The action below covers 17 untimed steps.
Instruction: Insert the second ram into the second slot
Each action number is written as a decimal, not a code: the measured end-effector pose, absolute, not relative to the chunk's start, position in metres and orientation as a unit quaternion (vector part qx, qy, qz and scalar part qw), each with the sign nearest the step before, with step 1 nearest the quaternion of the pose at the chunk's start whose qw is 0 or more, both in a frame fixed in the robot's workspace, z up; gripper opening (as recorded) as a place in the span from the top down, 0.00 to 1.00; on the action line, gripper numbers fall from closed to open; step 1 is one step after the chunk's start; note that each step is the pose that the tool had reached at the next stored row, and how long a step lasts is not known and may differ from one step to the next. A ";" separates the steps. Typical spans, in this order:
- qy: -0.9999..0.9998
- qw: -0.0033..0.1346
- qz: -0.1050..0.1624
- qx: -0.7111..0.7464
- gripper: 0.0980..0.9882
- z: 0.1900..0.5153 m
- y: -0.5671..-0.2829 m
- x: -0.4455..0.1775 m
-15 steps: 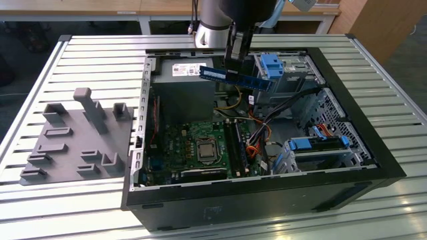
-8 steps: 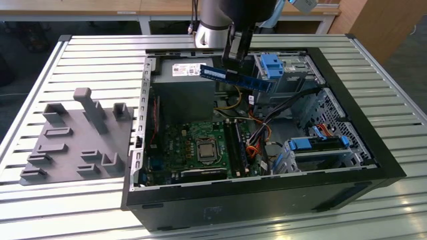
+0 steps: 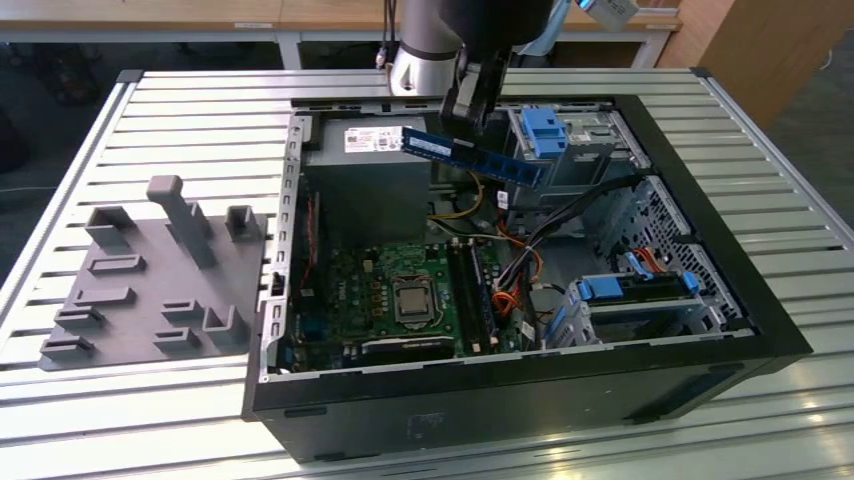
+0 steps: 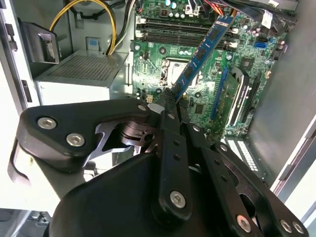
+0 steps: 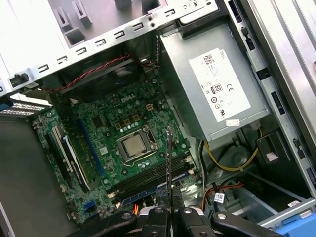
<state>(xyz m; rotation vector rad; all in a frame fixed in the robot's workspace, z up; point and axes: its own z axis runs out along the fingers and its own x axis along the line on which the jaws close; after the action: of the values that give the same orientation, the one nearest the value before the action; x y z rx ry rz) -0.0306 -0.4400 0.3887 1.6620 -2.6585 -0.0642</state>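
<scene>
Computer case (image 3: 534, 400), open, on bench (image 3: 187, 110): contains motherboard (image 3: 394, 290), power supply (image 3: 360, 190). Claw (image 3: 463, 125) clamping second ram (image 3: 501, 163) above case.

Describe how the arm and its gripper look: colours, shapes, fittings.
In the exterior view, the arm has a rounded silver-grey metal section beside a black one. In the second wrist view, the gripper is matte black. It has a bulky rounded housing and flat linkage bars joined by shiny silver round-head screws, and it tapers to thin tips.
</scene>
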 end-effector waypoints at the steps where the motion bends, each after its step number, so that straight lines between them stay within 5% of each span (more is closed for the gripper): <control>1: -0.849 0.003 -0.020 0.527 0.96 0.389 -0.440 -0.031; 17: -0.870 0.002 -0.021 0.492 0.96 0.389 -0.440 -0.031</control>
<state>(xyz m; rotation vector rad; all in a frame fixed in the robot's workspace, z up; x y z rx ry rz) -0.0306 -0.4400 0.3885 1.5437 -2.7309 -0.0645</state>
